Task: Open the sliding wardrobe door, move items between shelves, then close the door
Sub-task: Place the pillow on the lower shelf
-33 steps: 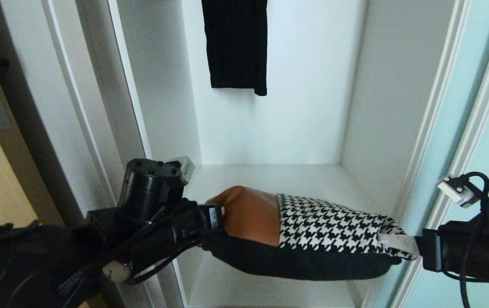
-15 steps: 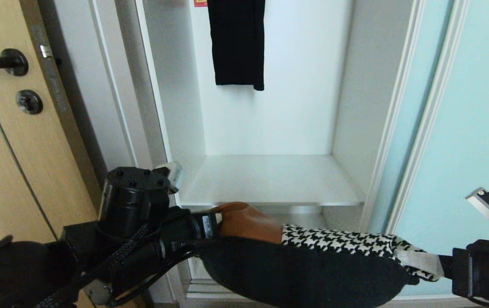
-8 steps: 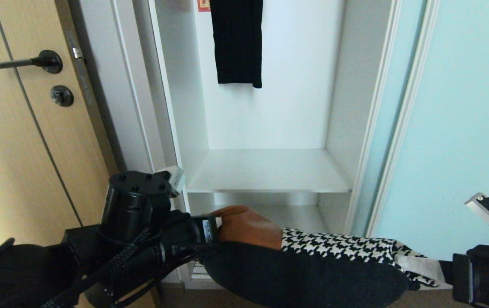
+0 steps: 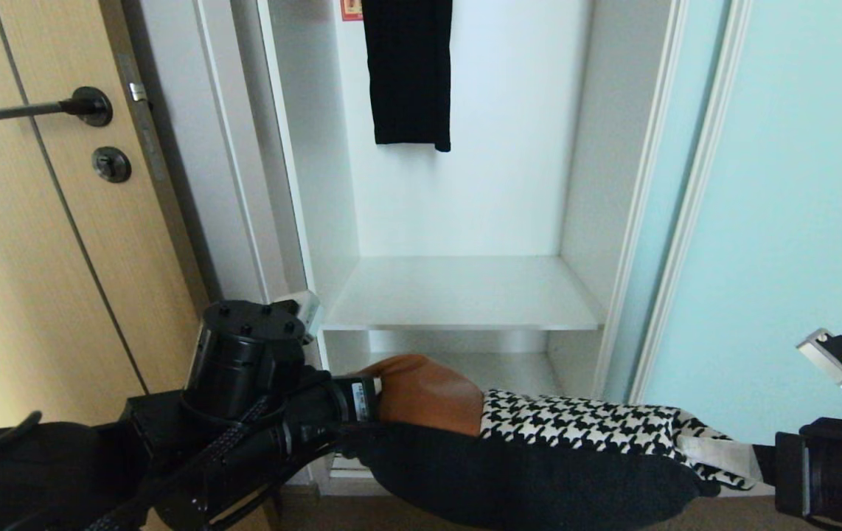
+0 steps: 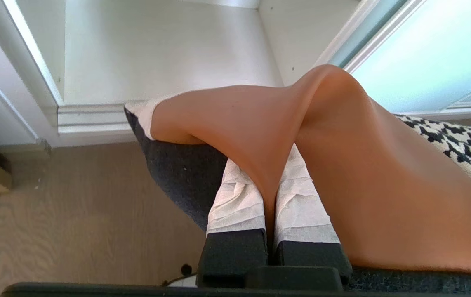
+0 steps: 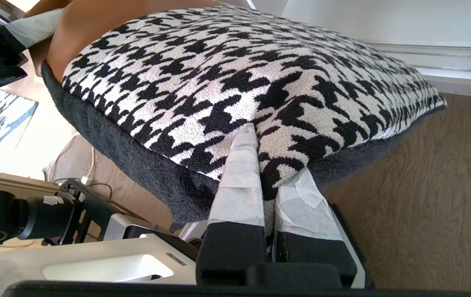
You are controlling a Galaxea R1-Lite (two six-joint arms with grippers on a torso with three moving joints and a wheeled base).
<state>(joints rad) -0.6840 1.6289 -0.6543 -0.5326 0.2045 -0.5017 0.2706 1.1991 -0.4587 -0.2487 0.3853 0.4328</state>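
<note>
The item, a patchwork pillow (image 4: 539,457) of tan-brown, houndstooth and charcoal fabric, hangs level between both grippers in front of the wardrobe's lower compartment. My left gripper (image 4: 373,398) is shut on its tan-brown end (image 5: 363,185), with the fabric pinched between the left gripper's (image 5: 270,181) pads. My right gripper (image 4: 731,457) is shut on the houndstooth end (image 6: 239,70), and the right gripper (image 6: 266,156) bites the seam. A white shelf (image 4: 458,295) lies above the pillow and a lower shelf (image 4: 509,369) behind it. The sliding wardrobe door (image 4: 797,221) stands slid to the right.
A black garment (image 4: 408,74) hangs at the top of the open compartment. A light wooden door (image 4: 45,258) with a dark handle stands to the left. Wood floor (image 6: 446,185) runs below the pillow, up to the wardrobe's white bottom track (image 5: 91,119).
The whole picture has shifted with the camera. The pillow, held at both ends throughout, has stayed at about the same height and now hangs outside the wardrobe.
</note>
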